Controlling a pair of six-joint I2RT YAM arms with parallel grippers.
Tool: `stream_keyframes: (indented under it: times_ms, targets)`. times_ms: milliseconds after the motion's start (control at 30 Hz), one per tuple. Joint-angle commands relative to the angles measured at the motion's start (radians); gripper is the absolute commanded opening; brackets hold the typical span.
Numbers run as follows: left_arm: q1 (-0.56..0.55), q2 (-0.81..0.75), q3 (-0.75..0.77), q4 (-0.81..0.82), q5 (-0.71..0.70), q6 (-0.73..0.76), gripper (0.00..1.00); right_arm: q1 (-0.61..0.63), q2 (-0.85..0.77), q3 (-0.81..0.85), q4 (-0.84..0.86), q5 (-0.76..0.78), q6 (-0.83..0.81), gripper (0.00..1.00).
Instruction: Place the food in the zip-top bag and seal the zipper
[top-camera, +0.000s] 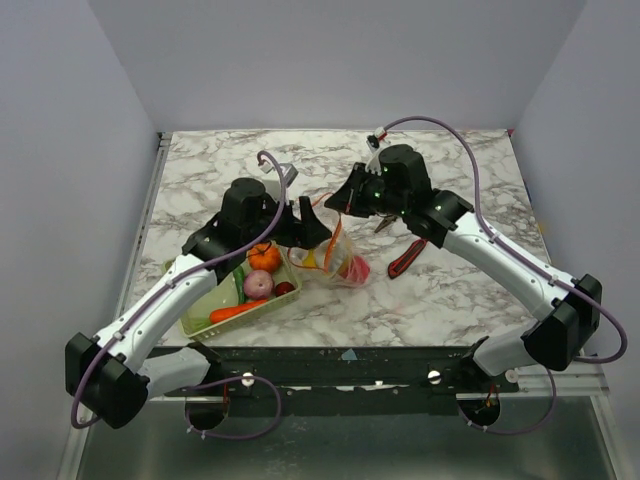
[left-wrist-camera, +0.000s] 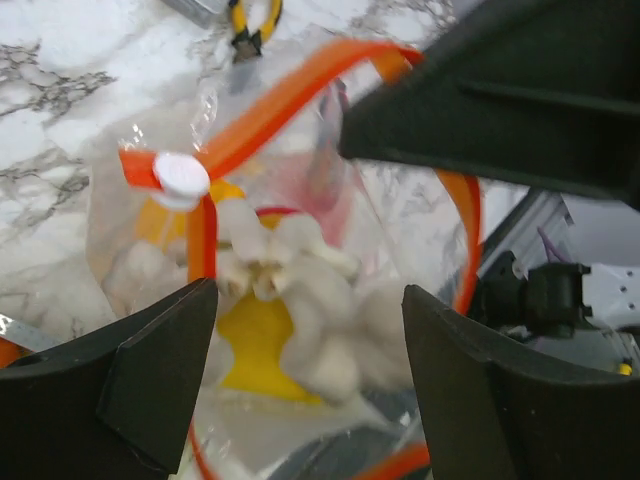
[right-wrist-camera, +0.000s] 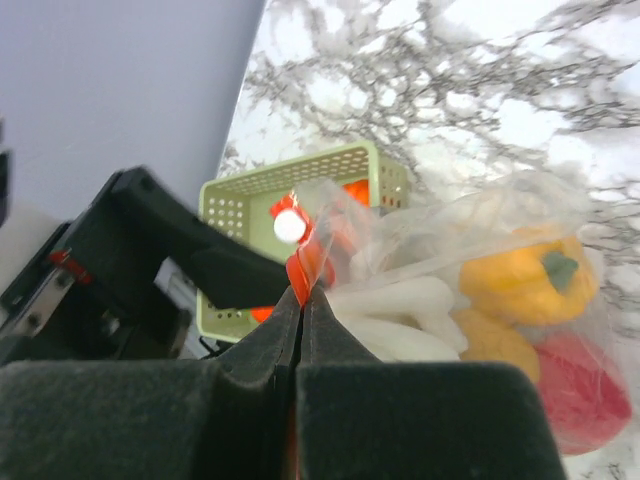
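The zip-top bag (top-camera: 338, 258) stands mouth-up mid-table, its orange zipper (left-wrist-camera: 290, 95) spread wide with a white slider (left-wrist-camera: 180, 178). Inside it lie white pieces (right-wrist-camera: 400, 310), a yellow pepper (right-wrist-camera: 520, 275) and a red piece (right-wrist-camera: 580, 390). My right gripper (right-wrist-camera: 302, 295) is shut on the zipper strip at the bag's rim and holds that side up. Just above the mouth hangs my left gripper (left-wrist-camera: 310, 380), open, with nothing pinched between its fingers. The green basket (top-camera: 215, 305) holds a pumpkin (top-camera: 265, 257), a pink piece (top-camera: 258, 284) and a carrot (top-camera: 235, 311).
A red-and-black utility knife (top-camera: 405, 258) lies right of the bag. Yellow-handled pliers (left-wrist-camera: 250, 25) rest on the marble beyond the bag. The basket touches the bag's left side, close to the table's front edge.
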Motion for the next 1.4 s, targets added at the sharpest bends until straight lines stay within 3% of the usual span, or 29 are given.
stream_keyframes:
  times_ms: [0, 133, 333, 433, 533, 633, 967, 1167, 1367]
  targets:
    - [0.003, -0.109, 0.069, -0.136, 0.11, 0.047, 0.77, -0.038, -0.026, -0.022, 0.022, 0.027, -0.012, 0.0]
    - [0.017, -0.202, 0.071, -0.238, 0.027, 0.088, 0.72, -0.054, -0.035, -0.04, 0.019, 0.017, -0.017, 0.0]
    - [0.032, -0.32, -0.047, -0.334, -0.376, 0.039, 0.59, -0.056, -0.039, -0.049, 0.018, 0.011, -0.023, 0.0]
    - [0.054, -0.344, -0.121, -0.351, -0.482, 0.0, 0.55, -0.057, -0.041, -0.052, 0.019, 0.007, -0.027, 0.0]
    - [0.075, -0.345, -0.19, -0.329, -0.516, -0.032, 0.56, -0.056, -0.042, -0.055, 0.019, 0.004, -0.028, 0.0]
    - [0.079, -0.321, -0.252, -0.294, -0.529, -0.056, 0.67, -0.057, -0.044, -0.058, 0.018, 0.003, -0.029, 0.0]
    - [0.079, -0.111, -0.304, -0.292, -0.57, -0.084, 0.9, -0.058, -0.059, -0.076, 0.03, -0.005, -0.023, 0.0]
    - [0.074, 0.026, -0.282, -0.286, -0.594, -0.085, 0.85, -0.058, -0.051, -0.076, 0.039, -0.02, -0.016, 0.0]
    - [0.066, 0.015, -0.328, -0.266, -0.559, -0.114, 0.78, -0.059, -0.057, -0.079, 0.038, -0.021, -0.013, 0.0]
